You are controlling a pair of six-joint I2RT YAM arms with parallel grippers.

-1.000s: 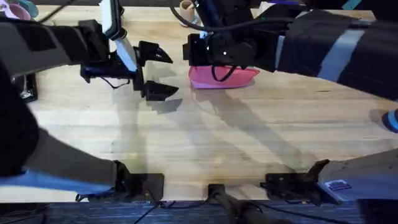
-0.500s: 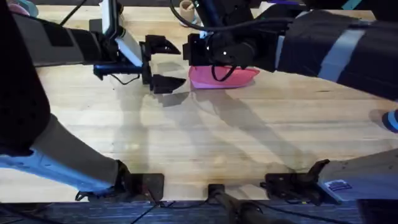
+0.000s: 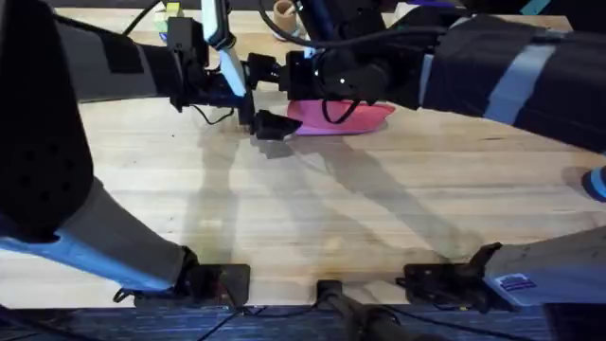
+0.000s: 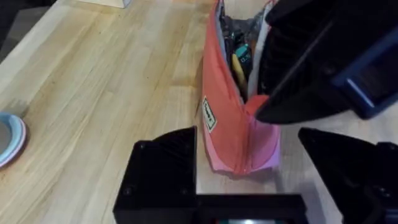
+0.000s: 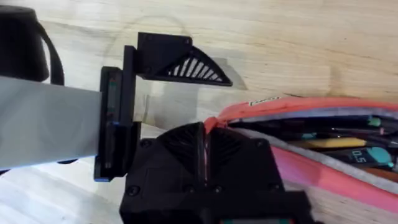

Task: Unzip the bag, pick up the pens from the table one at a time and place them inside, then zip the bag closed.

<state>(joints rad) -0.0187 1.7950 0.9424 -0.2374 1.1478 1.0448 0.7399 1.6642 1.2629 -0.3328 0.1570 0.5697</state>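
Observation:
The pink bag (image 3: 352, 117) lies at the far middle of the table (image 3: 331, 208). Its top gapes open in the left wrist view, where the bag (image 4: 224, 124) holds several pens (image 4: 239, 61), yellow and teal among them. My right gripper (image 3: 301, 81) is shut on the bag's left end; in its own view the right gripper (image 5: 205, 142) pinches the red upper edge of the bag (image 5: 329, 171), with pens (image 5: 333, 143) lying inside. My left gripper (image 3: 272, 96) stands open at that same end, and in its own view the left gripper (image 4: 245, 140) has one finger on each side of the bag's tip.
A tan cup-like thing (image 3: 282, 11) stands at the table's far edge behind the arms. A round blue-rimmed disc (image 4: 9, 138) lies on the wood to the bag's left. A blue object (image 3: 597, 182) sits at the right edge. Bare wood spreads across the near half.
My left arm has swung right and farther back, bringing its open gripper up to the bag's left end. The right gripper and the bag have stayed put.

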